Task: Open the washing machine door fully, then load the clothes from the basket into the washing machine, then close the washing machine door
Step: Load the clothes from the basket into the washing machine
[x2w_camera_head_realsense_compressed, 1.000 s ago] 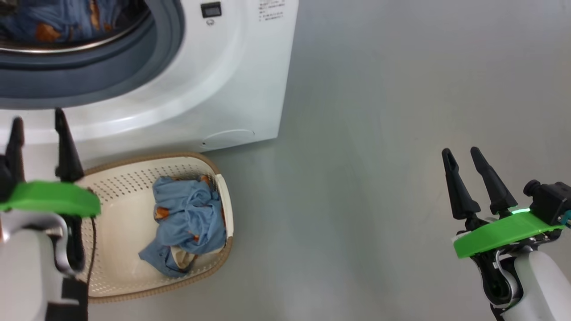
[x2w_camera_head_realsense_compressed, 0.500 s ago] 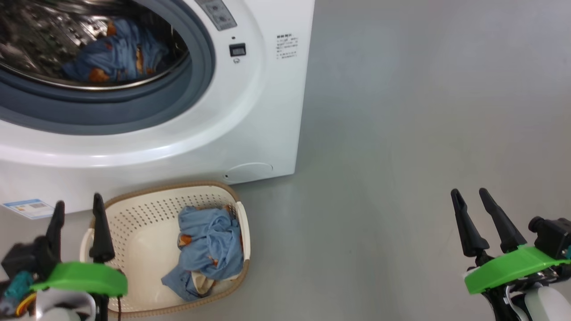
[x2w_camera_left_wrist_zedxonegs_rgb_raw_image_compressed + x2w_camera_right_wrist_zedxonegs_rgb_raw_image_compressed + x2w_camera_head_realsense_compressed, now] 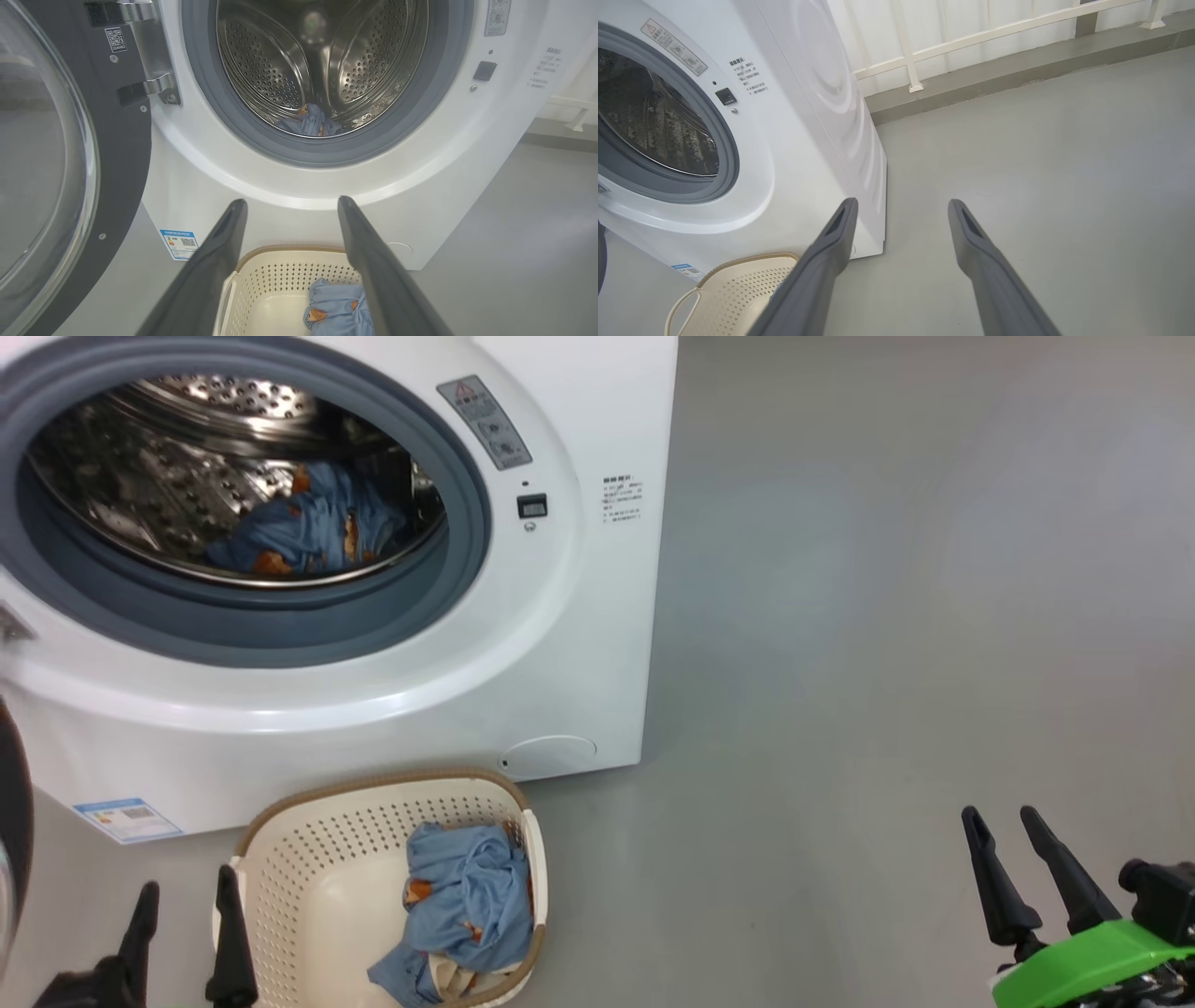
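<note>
Hanging spread, left gripper (image 3: 187,896) beside cream perforated plastic basket (image 3: 373,782), right gripper (image 3: 1001,819) well apart.
Light blue bear-print clothes (image 3: 471,905) lie in basket and white boxy washing machine (image 3: 579,616).

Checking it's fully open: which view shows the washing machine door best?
The left wrist view: the washing machine door stands swung open at the left, glass window and hinges visible. The head and right wrist views catch a dark sliver of it at their left edges.

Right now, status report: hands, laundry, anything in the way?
Open and empty: left hand by the basket, right hand aside. The door open; some clothes in the drum, a bundle in the basket. No obstruction seen.
</note>
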Motion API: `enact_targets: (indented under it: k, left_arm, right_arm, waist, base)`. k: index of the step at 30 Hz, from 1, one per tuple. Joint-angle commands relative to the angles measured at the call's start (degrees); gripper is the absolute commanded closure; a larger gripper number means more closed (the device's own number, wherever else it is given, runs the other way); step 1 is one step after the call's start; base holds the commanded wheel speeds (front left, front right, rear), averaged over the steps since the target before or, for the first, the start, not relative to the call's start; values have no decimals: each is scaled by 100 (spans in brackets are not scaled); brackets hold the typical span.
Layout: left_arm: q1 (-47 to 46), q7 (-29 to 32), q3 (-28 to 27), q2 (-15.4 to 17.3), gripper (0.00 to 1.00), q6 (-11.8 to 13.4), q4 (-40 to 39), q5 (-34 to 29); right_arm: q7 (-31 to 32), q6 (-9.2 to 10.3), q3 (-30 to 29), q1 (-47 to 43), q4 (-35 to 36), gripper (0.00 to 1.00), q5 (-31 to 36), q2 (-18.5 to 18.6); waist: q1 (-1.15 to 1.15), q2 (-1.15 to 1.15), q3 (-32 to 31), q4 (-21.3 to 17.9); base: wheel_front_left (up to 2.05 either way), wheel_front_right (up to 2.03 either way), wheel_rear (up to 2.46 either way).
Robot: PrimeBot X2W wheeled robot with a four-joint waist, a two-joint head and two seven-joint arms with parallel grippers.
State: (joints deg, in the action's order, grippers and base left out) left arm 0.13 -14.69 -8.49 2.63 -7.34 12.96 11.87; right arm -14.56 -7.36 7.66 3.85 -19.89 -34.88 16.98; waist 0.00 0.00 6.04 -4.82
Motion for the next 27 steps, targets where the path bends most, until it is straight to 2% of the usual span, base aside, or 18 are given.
enact_targets:
  k: [1, 14, 27]
  left_arm:
    - [17, -30, -190, 59, 0, -14, -196, 13]
    - [592, -30, -190, 30, 0, -14, -549, -90]
    - [625, -30, -143, 26, 0, -14, -644, 13]
  right_arm:
    - [-44, -13, 70, -65, 122, 0, -22, 154]
    - [-44, -13, -5, -385, 151, 0, -36, 173]
    - [-44, -13, -67, -421, 204, 0, -25, 172]
  waist:
    - [0, 0, -141, 54]
    - [0, 0, -436, 103]
    - [0, 0, -372, 142]
  base:
    - [0, 0, 0]
    - [0, 0, 0]
    - [0, 0, 0]
